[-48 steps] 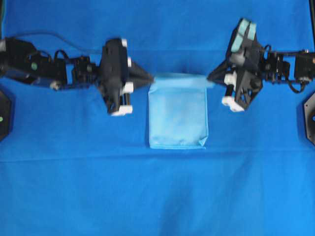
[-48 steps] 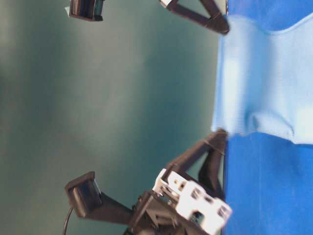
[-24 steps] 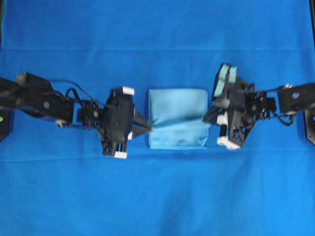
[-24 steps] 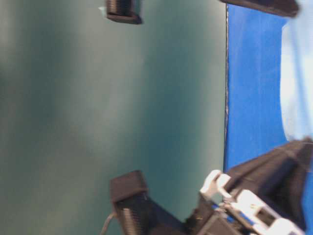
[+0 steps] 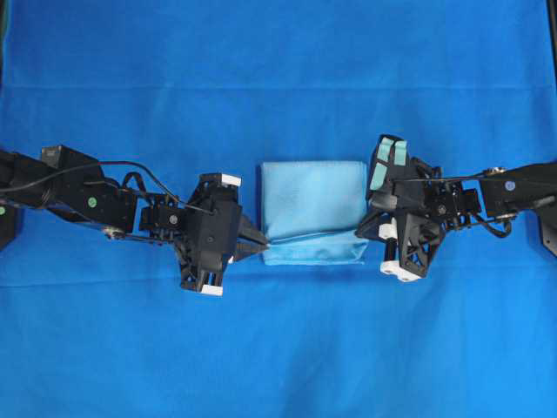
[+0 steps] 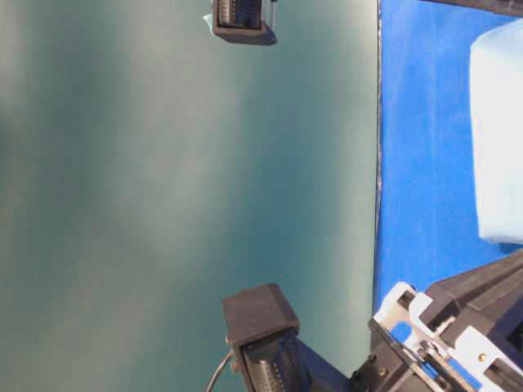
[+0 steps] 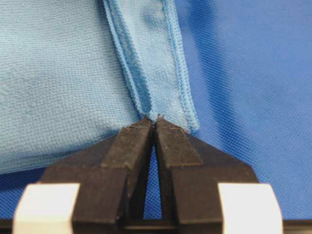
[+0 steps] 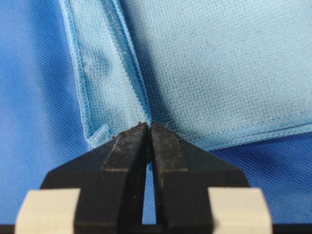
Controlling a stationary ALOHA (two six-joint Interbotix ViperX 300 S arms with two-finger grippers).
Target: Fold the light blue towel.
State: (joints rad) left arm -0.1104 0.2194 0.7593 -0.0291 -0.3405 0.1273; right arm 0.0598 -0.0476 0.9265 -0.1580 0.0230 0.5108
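We've dragged the far hem toward the near edge, so the light blue towel [image 5: 312, 210] now lies folded mid-worktop [image 5: 278, 348] w/ left tool [image 7: 153, 122] & right tool [image 8: 147, 127] both clenched on its corners; fold nearly done, release next.

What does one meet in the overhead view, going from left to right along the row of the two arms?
Left gripper → light blue towel → right gripper, all on the blue table covering.

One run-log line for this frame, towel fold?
left gripper: shut on light blue towel hem | right gripper: shut on hem | fold: carried edge short of near edge | blue table covering
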